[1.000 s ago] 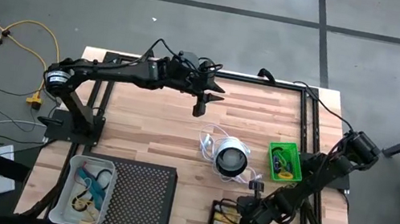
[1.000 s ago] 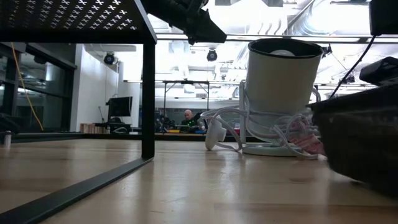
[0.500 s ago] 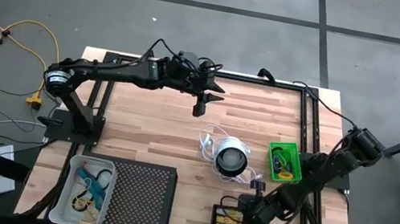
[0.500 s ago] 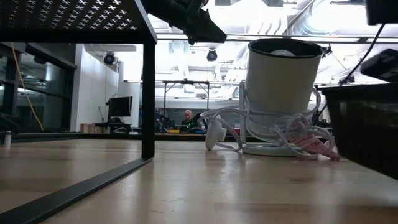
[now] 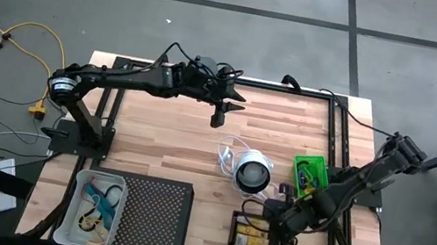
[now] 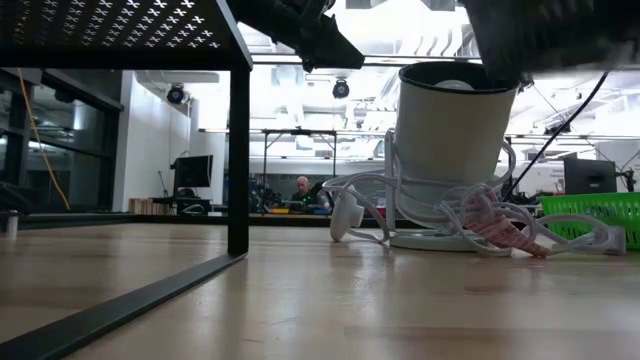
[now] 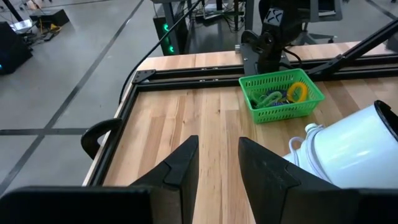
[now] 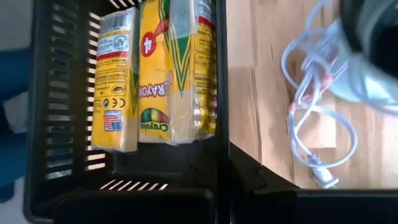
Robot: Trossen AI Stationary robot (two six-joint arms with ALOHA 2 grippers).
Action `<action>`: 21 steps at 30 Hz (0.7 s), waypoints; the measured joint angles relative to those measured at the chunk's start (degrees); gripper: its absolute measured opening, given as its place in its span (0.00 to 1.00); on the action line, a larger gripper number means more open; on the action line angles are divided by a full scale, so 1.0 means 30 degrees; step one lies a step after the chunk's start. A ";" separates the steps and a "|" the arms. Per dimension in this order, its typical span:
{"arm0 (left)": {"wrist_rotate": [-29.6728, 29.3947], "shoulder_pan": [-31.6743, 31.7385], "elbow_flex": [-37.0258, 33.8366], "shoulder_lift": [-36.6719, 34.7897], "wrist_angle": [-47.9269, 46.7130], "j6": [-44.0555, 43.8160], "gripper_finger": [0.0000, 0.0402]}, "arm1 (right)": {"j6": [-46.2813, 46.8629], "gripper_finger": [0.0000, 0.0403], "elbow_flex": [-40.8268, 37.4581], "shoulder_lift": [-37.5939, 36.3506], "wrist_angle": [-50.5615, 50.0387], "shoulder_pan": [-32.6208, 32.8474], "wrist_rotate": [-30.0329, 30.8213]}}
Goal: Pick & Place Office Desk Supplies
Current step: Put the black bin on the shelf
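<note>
Yellow-and-white crayon packs [image 8: 174, 74] lie flat in a black tray [image 5: 232, 241] near the table's front right. My right gripper [image 5: 280, 225] is shut on the tray's right wall [image 8: 221, 93], holding the tray. A green basket [image 5: 320, 189] farther back holds small green and yellow loops [image 7: 297, 91]. My left gripper [image 5: 218, 116] hovers open high over the table's far middle, with bare wood between its fingers [image 7: 186, 165].
A round white-and-black object [image 5: 252, 171] with a tangled white cord [image 8: 311, 124] stands between the tray and the table's middle. A black perforated stand [image 5: 151, 216] and a clear tray [image 5: 89, 183] of cords sit at the front left. Black rails [image 7: 186, 76] frame the table.
My right gripper has lifted the black tray and drawn a little toward the far edge. In the low view the tray's dark bulk has left the table's right side, uncovering the green basket. The packs stay in the tray.
</note>
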 joint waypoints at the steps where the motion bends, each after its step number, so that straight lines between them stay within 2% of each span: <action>1: 0.0000 0.0000 0.0000 0.0000 0.0003 0.0000 0.27 | -0.0005 0.01 0.0462 0.0000 -0.0298 -0.0098 0.0009; 11: 0.0000 0.0000 0.0000 0.0000 0.0000 0.0000 0.27 | 0.0002 0.01 0.2207 0.0000 -0.0385 -0.1005 -0.0006; 21: 0.0000 0.0000 0.0000 0.0000 0.0002 0.0003 0.27 | -0.0045 0.01 0.4557 0.1075 -0.0043 -0.3807 -0.1125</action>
